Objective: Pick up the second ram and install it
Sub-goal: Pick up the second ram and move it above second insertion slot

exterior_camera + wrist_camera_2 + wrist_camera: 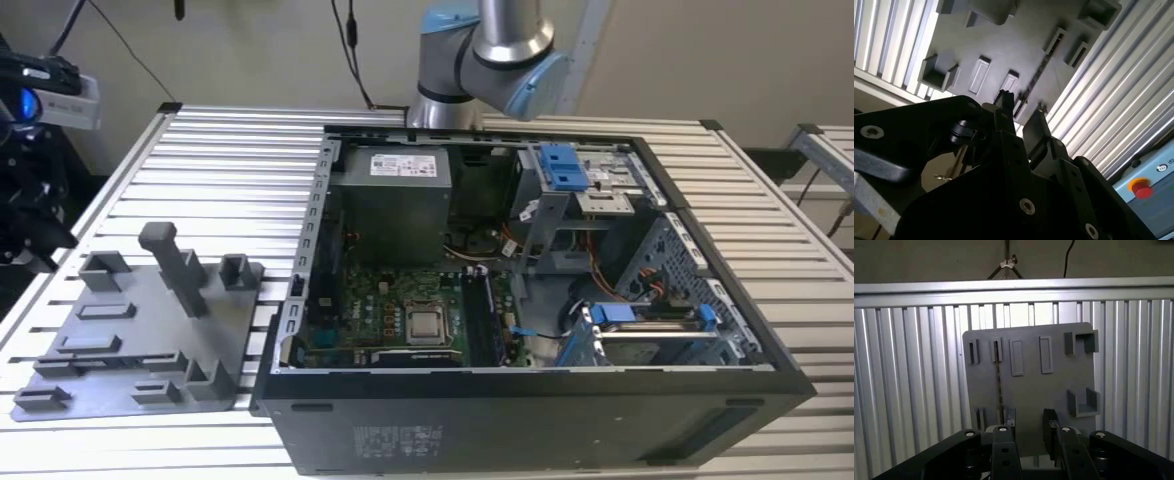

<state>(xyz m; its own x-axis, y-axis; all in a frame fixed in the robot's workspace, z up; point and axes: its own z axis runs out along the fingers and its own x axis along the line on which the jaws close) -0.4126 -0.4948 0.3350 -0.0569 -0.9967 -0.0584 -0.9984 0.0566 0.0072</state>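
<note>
On the exterior view's left, a grey tray (147, 352) with upright posts lies flat on the ribbed metal counter (227, 160). In both wrist views this tray (1054, 390) sits directly below the end effector (1029, 422). Its two dark fingers (1004, 447) stand apart with bare tray showing through the gap, so the end effector is open and holds nothing.

The second ram (999, 380) stands on its long edge in the tray's slots. It shows as a thin dark strip running straight away from the end effector. Its near end lies just ahead of one fingertip, in line with that finger rather than between the two. In the second wrist view the same strip (1036, 72) crosses the tray (1004, 45) beyond the end effector (1021, 107). I cannot tell whether that fingertip touches the board or hangs above it.

Further along in the exterior view, an open computer case (534, 425) rests on the counter just beside the tray under the end effector. Inside it a grey power-supply box (394, 200) sits above the motherboard (360, 320). The arm (487, 45) rises behind the case. In the second wrist view a red button (1141, 187) on a pale-blue panel lies past the counter's edge, well apart from the end effector
</note>
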